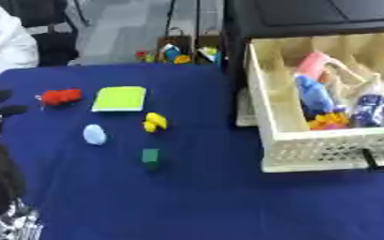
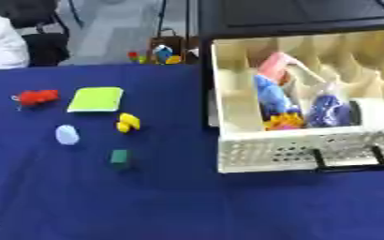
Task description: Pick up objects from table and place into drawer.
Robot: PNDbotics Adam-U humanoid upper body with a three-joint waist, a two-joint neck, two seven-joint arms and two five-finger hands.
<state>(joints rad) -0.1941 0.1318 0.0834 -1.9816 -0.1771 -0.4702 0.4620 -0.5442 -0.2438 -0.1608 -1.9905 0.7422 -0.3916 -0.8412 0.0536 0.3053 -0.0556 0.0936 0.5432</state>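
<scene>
Blue-covered table (image 1: 195, 201) carries five loose items on its left half: red toy (image 1: 62, 96) farthest left and far, lime-green flat pad (image 1: 120, 99) just right of it, yellow piece (image 1: 154, 122) nearer and further right, pale blue oval (image 1: 94, 134) near-left of the yellow piece, dark green block (image 1: 150, 156) nearest of the group. All lie apart from one another. The cream drawer (image 2: 228, 108), pulled open, sits on the right side of the table, its perforated front with a dark handle (image 2: 347, 166) facing near; it already holds pink, blue, orange and purple items in its dividers. Left hand (image 1: 0, 112) shows at the left edge of the left eye view only, a dark shape with nothing seen in it; whether the fingers are spread or curled cannot be told. Right hand shows in neither view. Key relation: every loose item lies to the right of the left hand, red toy closest, with its long axis running roughly left-right; the drawer lies well to the right beyond all of them. Judgement: left hand is the nearer one for any pick, then a long carry rightward. No readable writing, labels or brands anywhere.
</scene>
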